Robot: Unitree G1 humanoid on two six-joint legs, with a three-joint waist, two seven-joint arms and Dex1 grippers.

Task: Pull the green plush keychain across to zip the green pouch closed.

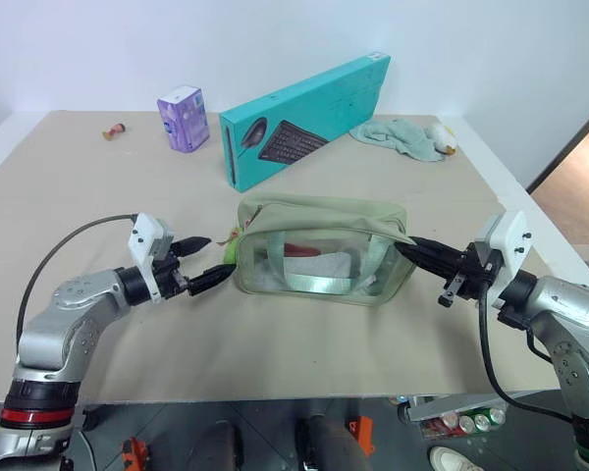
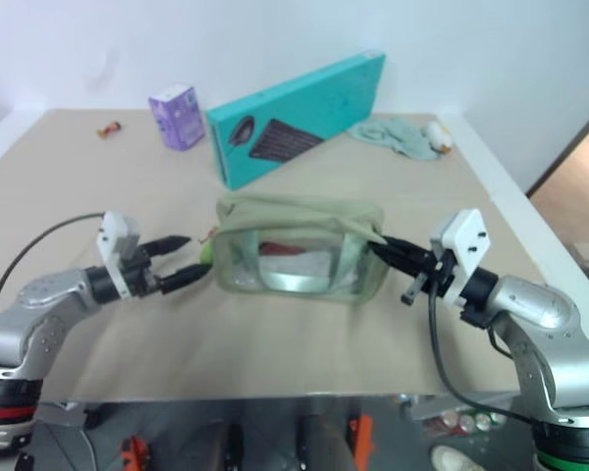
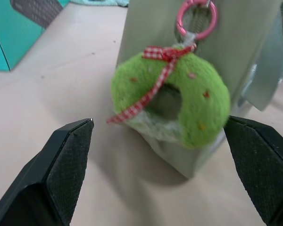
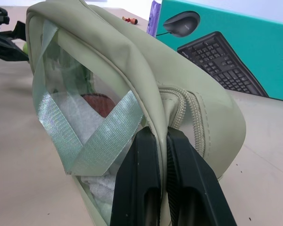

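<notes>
The green pouch (image 1: 319, 250) stands mid-table, a boxy sage bag with clear sides. At its left end hangs the green plush keychain (image 3: 172, 101), a lime ring with a red checked ribbon on a pink loop (image 3: 196, 19). My left gripper (image 1: 214, 257) is open just left of the keychain, level with it. In the left wrist view the plush sits just ahead of the two spread fingers (image 3: 68, 165), touching neither. My right gripper (image 4: 159, 134) is shut on the fabric at the pouch's right end, beside the zipper's end (image 4: 179, 101).
Behind the pouch a long teal keyboard box (image 1: 304, 118) stands on edge. A purple carton (image 1: 184, 119) is to its left, a mint cloth (image 1: 398, 135) and a small plush toy (image 1: 442, 137) to its right. A tiny red item (image 1: 114, 130) lies far left.
</notes>
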